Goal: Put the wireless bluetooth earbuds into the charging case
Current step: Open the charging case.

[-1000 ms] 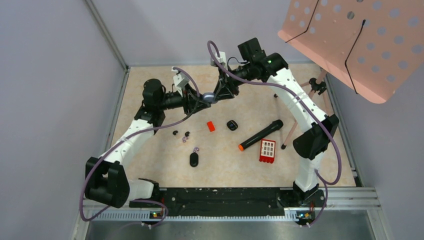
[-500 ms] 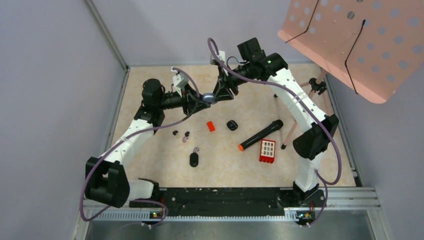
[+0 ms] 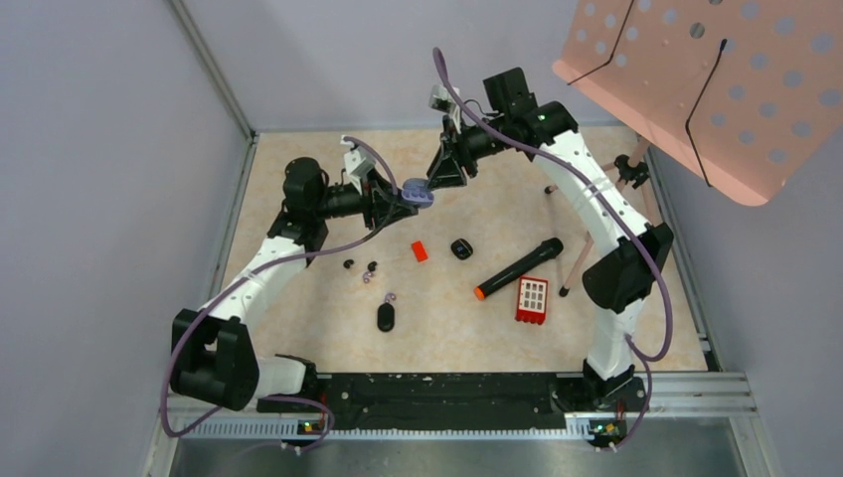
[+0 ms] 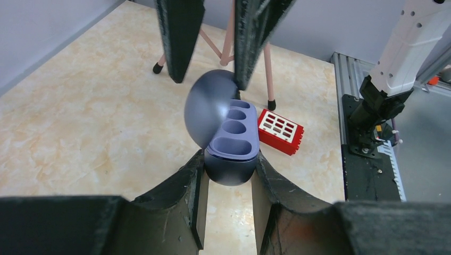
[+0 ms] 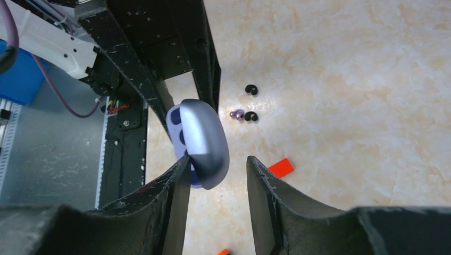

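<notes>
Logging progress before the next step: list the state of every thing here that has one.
Purple-grey rounded plastic charging case: lid open, wells empty, held off the table.
Tiny black earbuds: loose on the table, outside the case.
Left pincer: shut on the case's base.
Right pincer: open, fingers either side of the lid.
Black microphone with orange end: lying flat.

The lavender charging case (image 4: pixel 230 154) hangs open-lidded above the tabletop (image 3: pixel 447 333), where tiny black earbuds (image 5: pixel 251 90) lie loose.
</notes>
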{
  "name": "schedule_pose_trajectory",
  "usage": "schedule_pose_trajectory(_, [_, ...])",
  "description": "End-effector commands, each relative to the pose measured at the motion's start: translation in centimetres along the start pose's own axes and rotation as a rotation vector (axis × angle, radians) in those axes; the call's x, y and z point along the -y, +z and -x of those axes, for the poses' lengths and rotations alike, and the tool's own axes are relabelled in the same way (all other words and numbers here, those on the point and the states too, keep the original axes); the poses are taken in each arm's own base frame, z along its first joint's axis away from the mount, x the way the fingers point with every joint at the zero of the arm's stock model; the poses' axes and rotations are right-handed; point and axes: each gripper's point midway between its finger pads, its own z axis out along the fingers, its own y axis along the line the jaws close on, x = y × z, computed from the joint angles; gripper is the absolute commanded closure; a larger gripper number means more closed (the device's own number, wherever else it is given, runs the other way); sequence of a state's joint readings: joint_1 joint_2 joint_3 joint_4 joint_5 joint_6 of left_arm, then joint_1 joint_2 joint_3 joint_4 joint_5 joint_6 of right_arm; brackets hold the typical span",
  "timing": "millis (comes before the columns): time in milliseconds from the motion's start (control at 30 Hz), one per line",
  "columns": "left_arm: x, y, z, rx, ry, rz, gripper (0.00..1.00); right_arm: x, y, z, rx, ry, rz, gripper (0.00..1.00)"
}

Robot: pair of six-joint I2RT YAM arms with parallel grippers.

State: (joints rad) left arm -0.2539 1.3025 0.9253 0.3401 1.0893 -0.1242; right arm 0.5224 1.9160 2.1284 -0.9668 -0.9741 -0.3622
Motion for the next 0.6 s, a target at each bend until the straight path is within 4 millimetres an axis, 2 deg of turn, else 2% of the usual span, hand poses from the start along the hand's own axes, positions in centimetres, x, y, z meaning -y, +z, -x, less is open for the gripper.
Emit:
schedule_pose_trajectory(0, [1.6,0.1,0.9,0.017,0.066,-0.081,1.0,1.3,-0.5,2.1,0.058,-0.055,-0.036,0.58])
schedule_pose_trajectory(200, [1.2,0.1,0.6,0.01,0.041,-0.054,1.0,0.6,-0.7,2.7,0.074,-0.065,-0.018,0.57])
schedule_pose_trajectory(333, [-1.2,-0.6,0.0,0.001,-0.043,0.089,1.0,-1.5,-2.0,4.7,0.12,-0.129,0.006,0.52])
schedule_pose_trajectory(400, [-2.2,-1.3,0.1,0.019,-0.068,0.126,1.0,-1.9,-2.6,5.2,0.128,-0.148,-0.012,0.51])
schedule_pose_trajectory(467, [-3.2,-2.1,0.5,0.048,-0.109,0.16,1.0,-1.8,-2.8,4.9,0.12,-0.155,-0.032,0.51])
schedule_pose_trajectory(567, [-4.4,-3.4,1.3,0.084,-0.163,0.185,1.0,-0.7,-2.4,3.0,0.08,-0.15,-0.063,0.51])
